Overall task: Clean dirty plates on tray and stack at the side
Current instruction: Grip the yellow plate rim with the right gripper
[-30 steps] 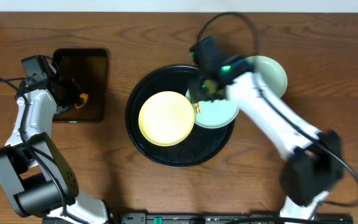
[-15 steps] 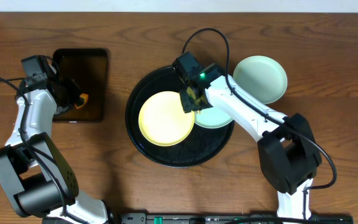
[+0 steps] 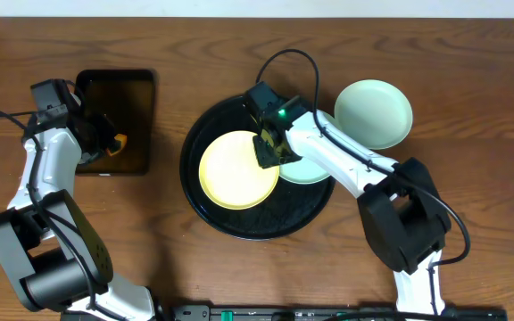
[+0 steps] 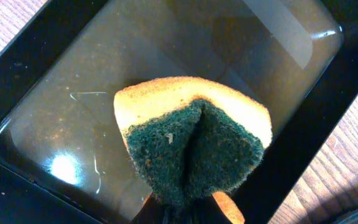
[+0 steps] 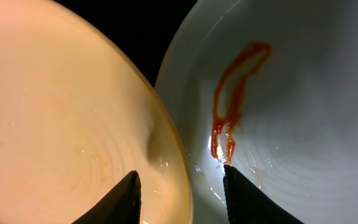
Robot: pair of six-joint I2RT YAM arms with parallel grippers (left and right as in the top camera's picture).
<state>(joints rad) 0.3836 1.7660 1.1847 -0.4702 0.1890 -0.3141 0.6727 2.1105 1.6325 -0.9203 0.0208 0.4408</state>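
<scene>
Right tool: open, fingers straddling the yellow plate rim at its 3 o'clock, apparently not clamped. Smeared mint plate lies just beside; both sit on the tray. Left tool: pinching sponge. Third plate: on desk, at 2 o'clock from tray.

Left arm, right arm: white links, black joints, black cables; green light; black fingers.

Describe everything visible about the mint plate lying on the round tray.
The mint plate is small, round, shallow and glossy, pale mint-blue, lying on the right side of the black tray. A looping orange-red smear marks its inside. Its rim meets the yellow plate, and the open right gripper hovers over that edge.
</scene>
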